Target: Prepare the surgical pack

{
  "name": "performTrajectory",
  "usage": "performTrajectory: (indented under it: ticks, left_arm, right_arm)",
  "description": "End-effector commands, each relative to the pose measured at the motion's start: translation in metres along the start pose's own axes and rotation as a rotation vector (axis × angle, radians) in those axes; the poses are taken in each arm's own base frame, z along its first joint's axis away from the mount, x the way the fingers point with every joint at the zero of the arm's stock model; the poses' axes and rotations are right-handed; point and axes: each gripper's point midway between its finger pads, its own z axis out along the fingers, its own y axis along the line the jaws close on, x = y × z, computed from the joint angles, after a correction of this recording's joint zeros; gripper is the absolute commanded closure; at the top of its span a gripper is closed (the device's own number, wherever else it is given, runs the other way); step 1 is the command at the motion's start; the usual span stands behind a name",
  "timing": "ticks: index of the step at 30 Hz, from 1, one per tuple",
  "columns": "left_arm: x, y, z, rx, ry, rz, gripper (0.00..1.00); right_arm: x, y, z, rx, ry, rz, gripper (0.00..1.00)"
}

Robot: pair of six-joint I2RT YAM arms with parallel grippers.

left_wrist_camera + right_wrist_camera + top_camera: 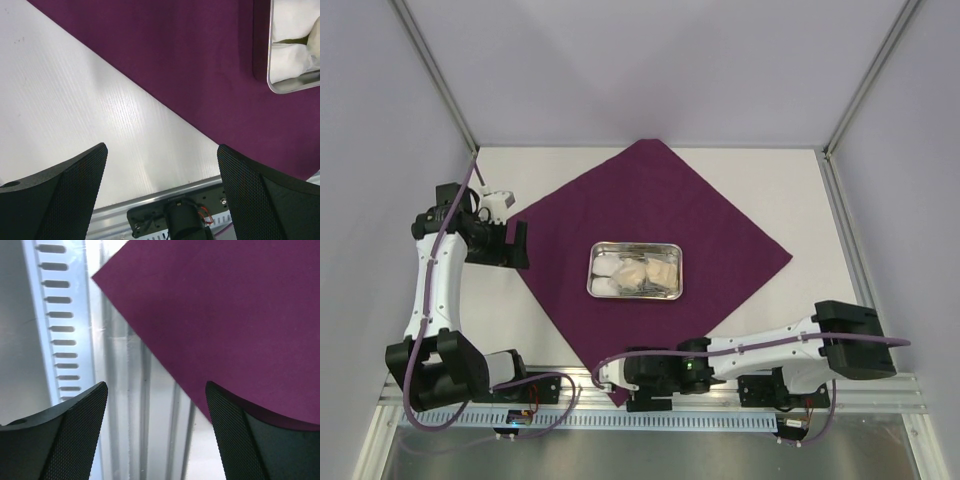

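Observation:
A dark-purple cloth (720, 220) lies spread as a diamond on the white table. At its middle stands a steel tray (638, 244) with white gauze (611, 270), tan packets (657, 270) and thin steel forceps (650, 290) in it. My left gripper (508, 245) hovers open by the cloth's left corner, above bare table beside the cloth (200, 60), and the tray's corner (295, 89) shows at upper right. My right gripper (632, 385) stands open at the cloth's near corner (240, 305), with nothing between its fingers.
The slotted metal rail (720, 415) runs along the near table edge under the right gripper. Grey walls with metal posts (440, 75) close in the back and sides. White tabletop (790, 190) shows around the cloth.

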Motion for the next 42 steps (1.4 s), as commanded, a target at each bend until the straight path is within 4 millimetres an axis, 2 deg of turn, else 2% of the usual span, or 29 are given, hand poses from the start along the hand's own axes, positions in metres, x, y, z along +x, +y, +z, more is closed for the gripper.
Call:
performTrajectory:
  ticks: [1,2,7,10,11,12,16,17,18,26,29,33,36,39,40,42]
  left_arm:
    - [-0.006,-0.005,-0.016,0.001,-0.050,0.023,0.00]
    - [-0.005,-0.006,-0.015,0.003,-0.049,0.022,0.00]
    - [-0.003,-0.005,-0.017,-0.004,-0.046,0.031,0.00]
    - [-0.003,-0.004,-0.014,-0.004,-0.043,0.027,0.00]
    - [-0.004,-0.004,-0.014,-0.002,-0.044,0.026,0.00]
    - [-0.004,-0.004,-0.013,0.001,-0.043,0.026,0.00]
    - [-0.006,-0.003,-0.012,0.002,-0.044,0.024,0.00]
    - [-0.007,-0.003,-0.012,0.001,-0.045,0.024,0.00]
    - [-0.006,-0.003,-0.012,0.002,-0.044,0.025,0.00]
    - [-0.014,-0.003,-0.015,0.004,-0.061,0.033,0.00]
    - [-0.016,-0.002,-0.015,0.003,-0.064,0.034,0.00]
    - [-0.016,-0.001,-0.012,0.005,-0.056,0.035,0.00]
    - [-0.015,0.001,-0.009,0.006,-0.050,0.035,0.00]
    - [-0.015,0.001,-0.007,0.007,-0.047,0.032,0.00]
    - [-0.015,0.001,-0.006,0.009,-0.045,0.031,0.00]
    - [-0.016,0.001,-0.006,0.011,-0.046,0.031,0.00]
  right_arm:
    - [-0.009,-0.026,0.012,0.130,-0.016,-0.121,0.21]
    - [-0.007,-0.029,0.020,0.143,0.006,-0.133,0.26]
    - [-0.011,-0.038,0.038,0.181,0.021,-0.180,0.32]
    - [-0.019,-0.043,0.044,0.191,0.011,-0.176,0.41]
    - [-0.022,-0.045,0.044,0.195,0.008,-0.173,0.48]
    - [-0.027,-0.046,0.044,0.195,-0.001,-0.170,0.52]
    - [-0.023,-0.054,0.045,0.201,0.011,-0.169,0.72]
    - [-0.023,-0.056,0.044,0.203,0.011,-0.168,0.81]
    - [-0.023,-0.057,0.041,0.203,0.011,-0.172,0.83]
    - [-0.045,-0.070,0.015,0.204,-0.077,-0.144,0.84]
    - [-0.048,-0.083,0.009,0.205,-0.096,-0.119,0.74]
    - [-0.049,-0.080,0.002,0.168,-0.081,-0.142,0.67]
    - [-0.045,-0.075,0.008,0.138,-0.077,-0.148,0.72]
    - [-0.041,-0.079,0.015,0.156,-0.049,-0.150,0.83]
    - [-0.039,-0.079,0.019,0.156,-0.037,-0.147,0.98]
    - [-0.041,-0.086,0.018,0.173,-0.044,-0.119,0.99]
